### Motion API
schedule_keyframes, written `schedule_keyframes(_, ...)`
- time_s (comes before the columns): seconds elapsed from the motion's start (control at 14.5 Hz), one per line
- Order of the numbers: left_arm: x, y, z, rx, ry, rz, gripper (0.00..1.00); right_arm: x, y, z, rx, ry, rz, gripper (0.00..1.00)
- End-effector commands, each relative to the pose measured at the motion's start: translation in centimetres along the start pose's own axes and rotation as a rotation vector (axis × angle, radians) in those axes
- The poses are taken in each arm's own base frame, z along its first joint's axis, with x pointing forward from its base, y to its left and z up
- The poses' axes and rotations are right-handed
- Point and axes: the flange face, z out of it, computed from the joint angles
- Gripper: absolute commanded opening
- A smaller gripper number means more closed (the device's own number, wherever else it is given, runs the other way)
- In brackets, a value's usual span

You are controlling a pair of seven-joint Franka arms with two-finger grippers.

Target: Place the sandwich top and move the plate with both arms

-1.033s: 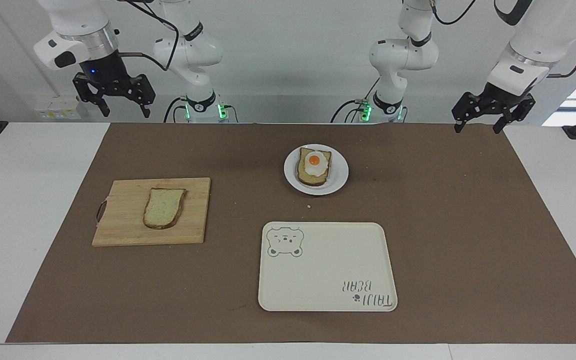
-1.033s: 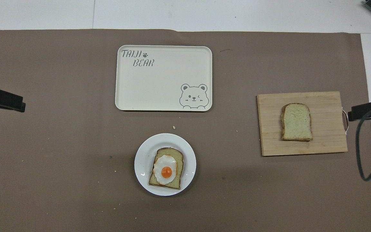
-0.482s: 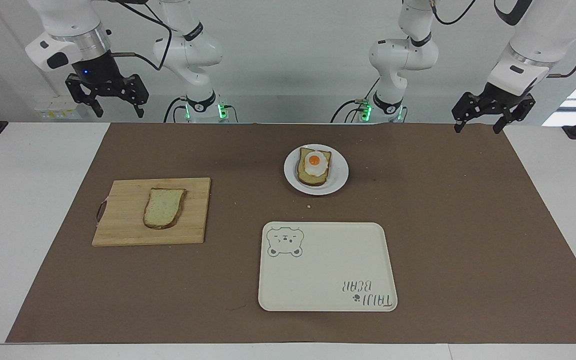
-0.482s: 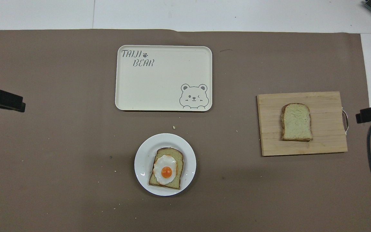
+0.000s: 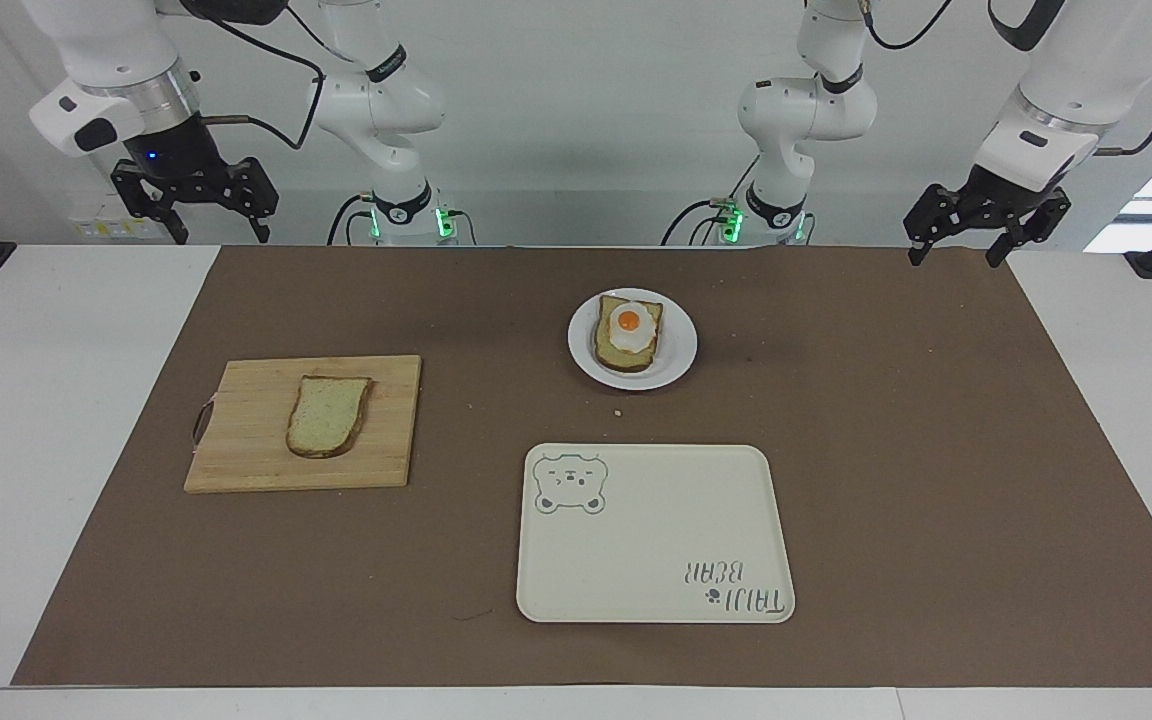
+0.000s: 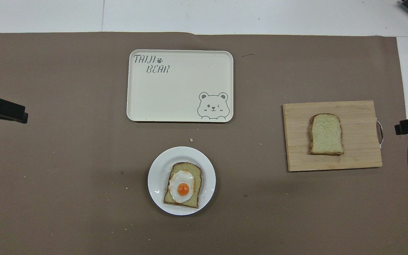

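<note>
The sandwich top (image 5: 328, 415) lies flat mid-board on the wooden cutting board (image 5: 236, 460), clear of every edge, toward the right arm's end of the table; the plate (image 5: 678, 352), carrying egg-topped bread (image 5: 628, 332), sits at about two o'clock from it in the facing view, bare brown mat (image 5: 936, 450) all round; the bear tray (image 5: 636, 560) lies farther from the robots, apart from the plate; the right gripper (image 5: 194, 195) hangs fingers spread over the table's edge; the left gripper (image 5: 983, 222), likewise spread, waits over its own end of the mat, about midway along.
</note>
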Motion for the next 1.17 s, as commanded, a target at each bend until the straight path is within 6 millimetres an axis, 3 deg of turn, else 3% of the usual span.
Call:
schedule_keyframes(0.0,-0.1,-0.3,-0.4,-0.011,0.004,0.004,1.0,0.3,0.4,1.2,-0.004,0.023,-0.019,1.0)
schedule_keyframes(0.83,-0.1,-0.3,-0.4,-0.011,0.004,0.004,1.0,3.9,-1.0,10.3,0.024,0.031,-0.039,1.0)
schedule_keyframes(1.1,-0.1,-0.3,-0.4,-0.011,0.004,0.004,1.0,6.1,-1.0,14.0,0.055,0.053,-0.033,1.0)
